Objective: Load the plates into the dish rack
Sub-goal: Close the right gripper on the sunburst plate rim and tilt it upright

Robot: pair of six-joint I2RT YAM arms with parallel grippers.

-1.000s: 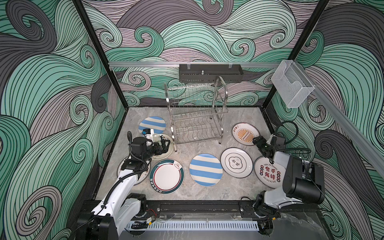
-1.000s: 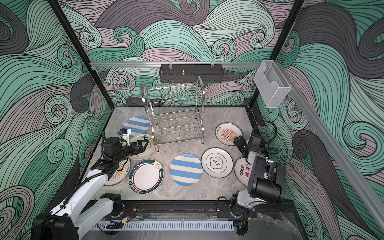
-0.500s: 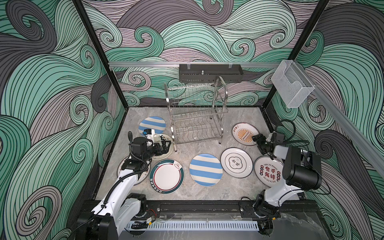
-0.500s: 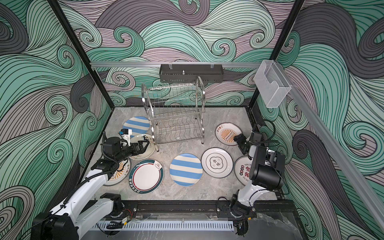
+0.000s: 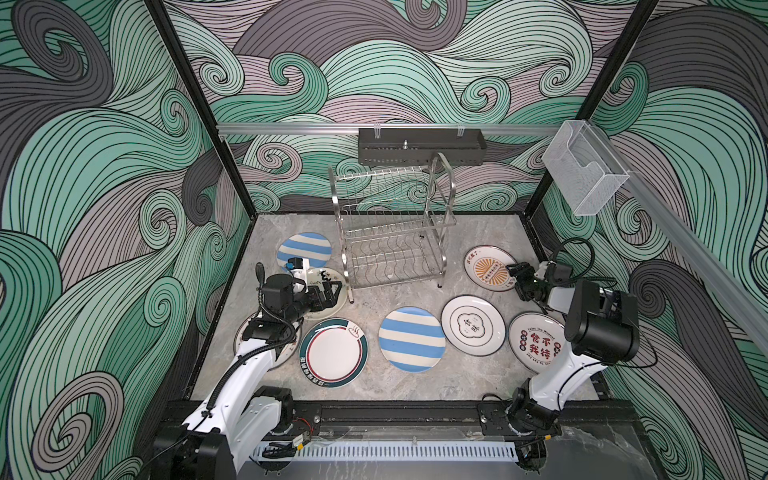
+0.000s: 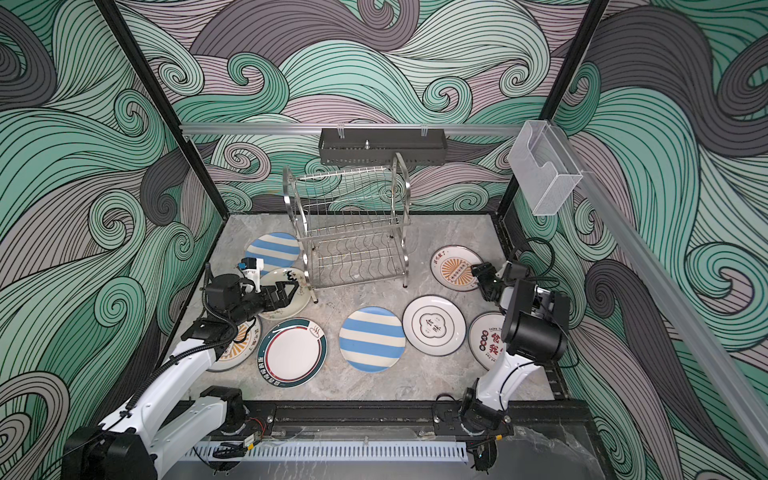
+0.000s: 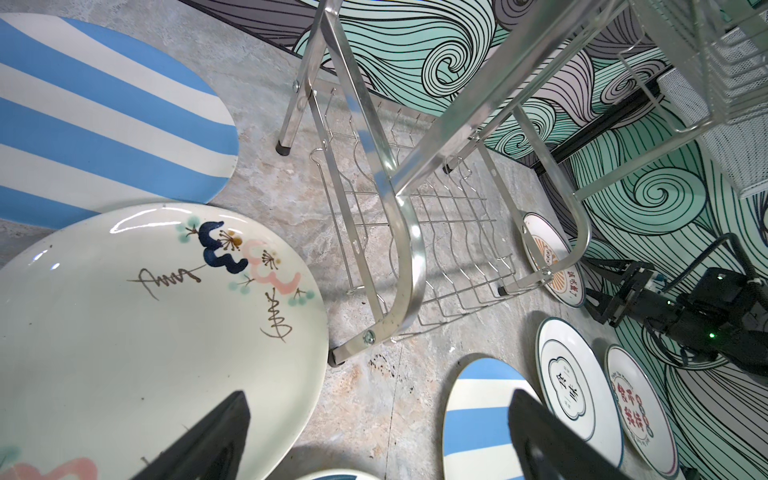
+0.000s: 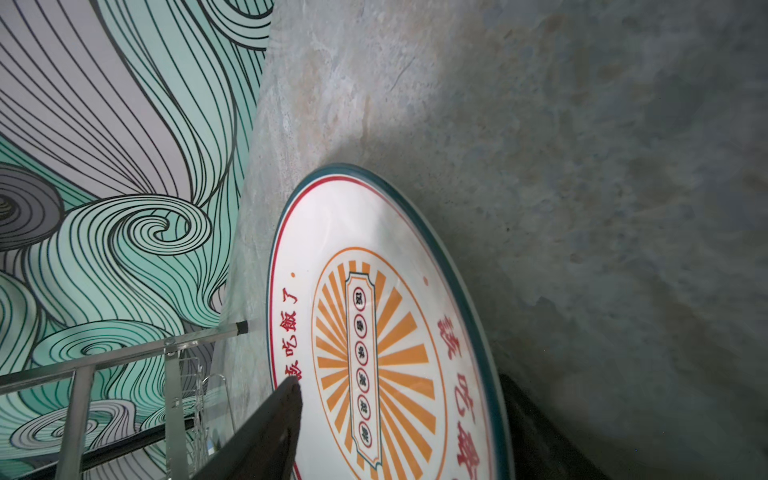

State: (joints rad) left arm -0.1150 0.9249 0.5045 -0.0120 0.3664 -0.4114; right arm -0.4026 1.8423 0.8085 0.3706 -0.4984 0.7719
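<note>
**Steel dish rack empty; first pick at sunburst plate**

Grey marbled tabletop carries everything. The dish rack, two tiers of shiny bent wire with looped side handles, stands back centre with bare slots. Eight plates lie flat around it: round, glazed, thin-rimmed.

Judged step: grasping a first plate. The sunburst plate, teal-edged, lies right of the rack. The right gripper straddles its rim on the arm's side, jaws apart, one finger over the face, one outside the edge; contact cannot be told.

Next move likely calls for a firm pinch on the slick rim, then a tilt to vertical for a slot.

The left gripper hovers spread and empty over the cream floral plate.
</note>
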